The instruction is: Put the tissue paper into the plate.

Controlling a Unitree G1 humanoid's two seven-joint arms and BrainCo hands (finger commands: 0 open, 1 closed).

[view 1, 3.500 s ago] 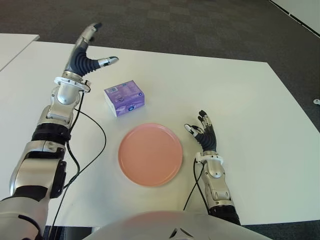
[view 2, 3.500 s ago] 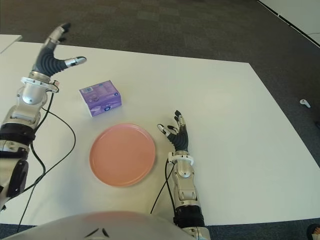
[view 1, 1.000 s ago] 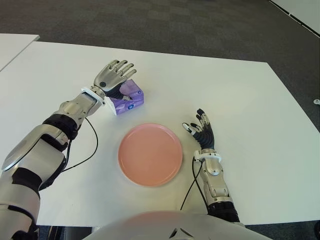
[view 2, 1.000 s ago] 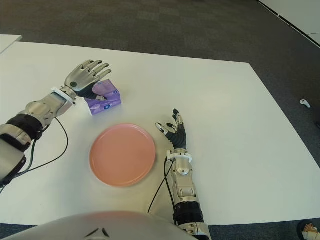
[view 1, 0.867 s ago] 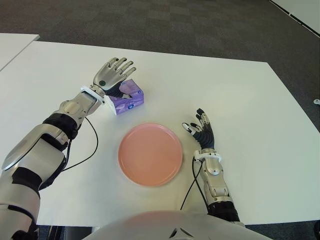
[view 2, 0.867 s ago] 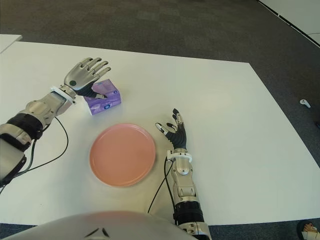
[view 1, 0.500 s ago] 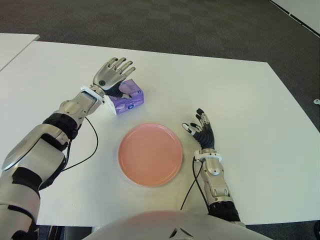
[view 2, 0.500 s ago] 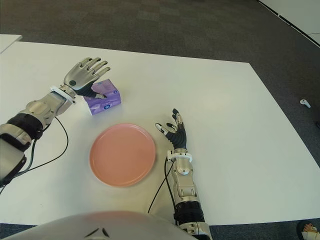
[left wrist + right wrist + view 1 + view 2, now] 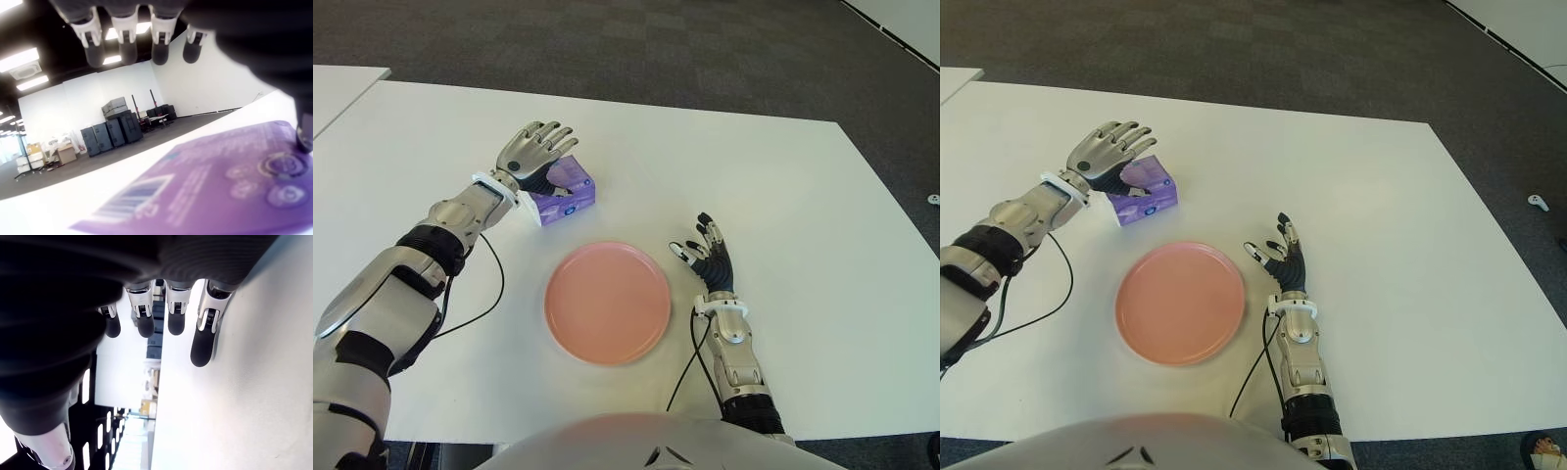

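A purple tissue paper pack point(image 9: 566, 193) lies on the white table point(image 9: 754, 176), just beyond the pink plate point(image 9: 607, 302). My left hand point(image 9: 534, 155) hovers over the pack's left end, palm down, its fingers spread and extended above the top; the left wrist view shows the purple pack point(image 9: 210, 191) close under the palm and the thumb touching it. The plate has nothing in it. My right hand point(image 9: 708, 260) is open to the right of the plate, fingers spread, holding nothing.
A second white table edge point(image 9: 337, 83) shows at the far left. Dark carpet point(image 9: 705, 49) lies beyond the table. A black cable point(image 9: 489, 284) from my left arm loops over the table left of the plate.
My left hand came down from high at the back left to over the pack. In the last half second it has dipped slightly lower onto it. The right hand stays put.
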